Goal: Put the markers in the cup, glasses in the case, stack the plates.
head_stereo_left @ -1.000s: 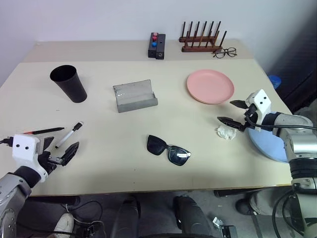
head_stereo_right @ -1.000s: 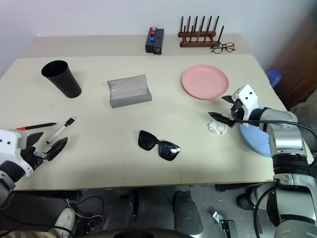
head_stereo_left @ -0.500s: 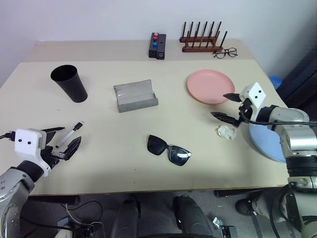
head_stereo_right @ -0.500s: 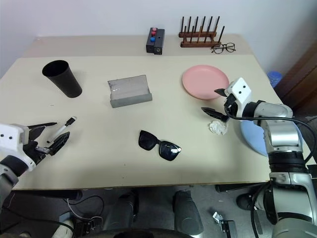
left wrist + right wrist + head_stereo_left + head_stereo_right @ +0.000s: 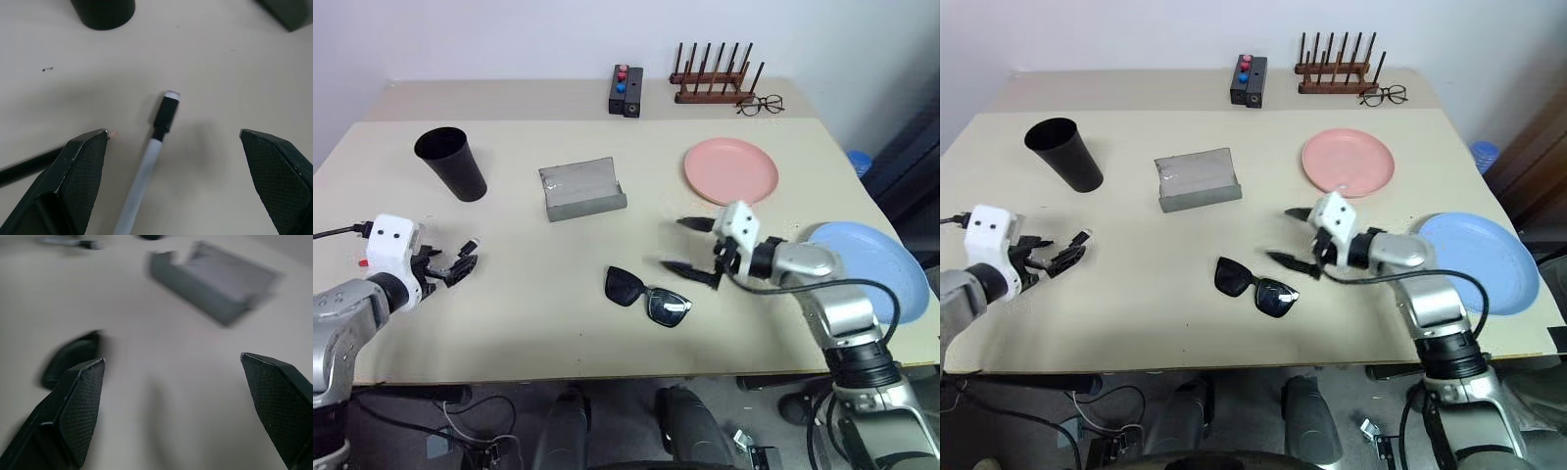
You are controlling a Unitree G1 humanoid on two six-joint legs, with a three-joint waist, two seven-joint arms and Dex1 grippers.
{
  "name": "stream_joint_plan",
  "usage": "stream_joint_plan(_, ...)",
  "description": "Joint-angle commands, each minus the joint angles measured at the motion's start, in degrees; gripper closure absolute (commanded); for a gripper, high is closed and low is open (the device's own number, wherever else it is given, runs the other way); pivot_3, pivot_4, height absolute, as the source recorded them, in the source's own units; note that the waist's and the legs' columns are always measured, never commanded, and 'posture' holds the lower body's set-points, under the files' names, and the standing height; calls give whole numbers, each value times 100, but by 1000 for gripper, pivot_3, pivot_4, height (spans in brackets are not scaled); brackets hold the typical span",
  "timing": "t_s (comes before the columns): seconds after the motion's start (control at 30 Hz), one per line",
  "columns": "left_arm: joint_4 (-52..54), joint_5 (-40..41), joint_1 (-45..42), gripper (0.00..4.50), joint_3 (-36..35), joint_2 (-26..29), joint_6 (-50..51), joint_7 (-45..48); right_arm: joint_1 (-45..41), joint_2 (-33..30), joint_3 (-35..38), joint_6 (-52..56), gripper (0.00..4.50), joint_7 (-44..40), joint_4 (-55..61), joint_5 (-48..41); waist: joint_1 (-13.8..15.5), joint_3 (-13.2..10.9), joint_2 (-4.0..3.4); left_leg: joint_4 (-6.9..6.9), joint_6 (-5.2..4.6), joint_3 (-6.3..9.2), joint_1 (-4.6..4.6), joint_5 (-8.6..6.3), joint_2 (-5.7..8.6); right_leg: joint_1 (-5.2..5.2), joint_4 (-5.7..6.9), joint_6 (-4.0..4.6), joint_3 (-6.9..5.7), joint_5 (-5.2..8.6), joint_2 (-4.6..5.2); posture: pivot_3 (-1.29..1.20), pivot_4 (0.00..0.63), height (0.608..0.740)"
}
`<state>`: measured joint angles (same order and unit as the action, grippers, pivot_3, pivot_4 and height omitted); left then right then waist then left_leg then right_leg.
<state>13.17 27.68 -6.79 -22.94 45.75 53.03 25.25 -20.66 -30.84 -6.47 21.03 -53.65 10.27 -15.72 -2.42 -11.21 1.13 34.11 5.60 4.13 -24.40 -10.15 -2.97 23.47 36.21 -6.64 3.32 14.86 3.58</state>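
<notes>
Over the white marker [image 5: 146,166] I had the left gripper [image 5: 450,271] wide, a finger to each side, lined up to pinch it for the cup [image 5: 451,164]; the black marker [image 5: 24,169] lay just beside. Near the sunglasses [image 5: 646,295] I held the right gripper [image 5: 690,245] wide and empty, the open case [image 5: 581,189] beyond. Both plates, pink [image 5: 729,170] and blue [image 5: 871,269], sat apart, unstacked.

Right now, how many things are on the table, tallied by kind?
Plates: 2, pink and blue
Markers: 2, white and black
Eyewear: 2, sunglasses and clear eyeglasses
Cup: 1
Grey case: 1
Button box: 1
Wooden rack: 1
Crumpled tissue: 1
Total: 11
</notes>
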Motion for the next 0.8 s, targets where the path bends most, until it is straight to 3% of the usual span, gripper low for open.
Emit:
stream_joint_plan(0.03, -424, -92, -781, 37, 440, 243, 348, 100, 206, 238, -264, 208, 0, 281, 824, -100, 16, 2, 3, 0, 0, 4, 1, 0, 0, -1, 5, 0, -3, 0, 0, 0, 150, 738)
stream_joint_plan(0.23, -1595, -442, -1858, 37, 1529, 471, 590, 596, 383, 419, -440, 417, 0, 616, 1165, -83, 1, 2, 3, 2, 2, 6, 2, 2, 1, -1, 9, -1, -5, 0, -1, 0, 150, 738)
stream_joint_plan(0.37, -2066, -589, -2152, 37, 1789, 527, 597, 826, 511, 383, -432, 388, 0, 734, 1232, -54, -5, 2, 4, -7, 2, 6, 2, 2, 0, 3, 10, -5, -5, 2, -2, 0, 150, 738)
stream_joint_plan(0.53, -2115, -656, -2215, 37, 2175, 808, 1224, 1134, 479, 398, -447, 389, 0, 826, 1215, -65, -13, 3, 5, -5, 2, 7, 3, 2, 0, 1, 15, -5, -5, 2, -2, 0, 150, 738)
stream_joint_plan(0.8, -1516, -502, -1855, 37, 2026, 1164, 1750, 1317, 402, 467, -563, 273, 0, 815, 1094, -51, -23, 4, 4, -7, 2, 6, 6, 2, -1, 2, 15, -5, -4, 3, -1, 0, 150, 738)
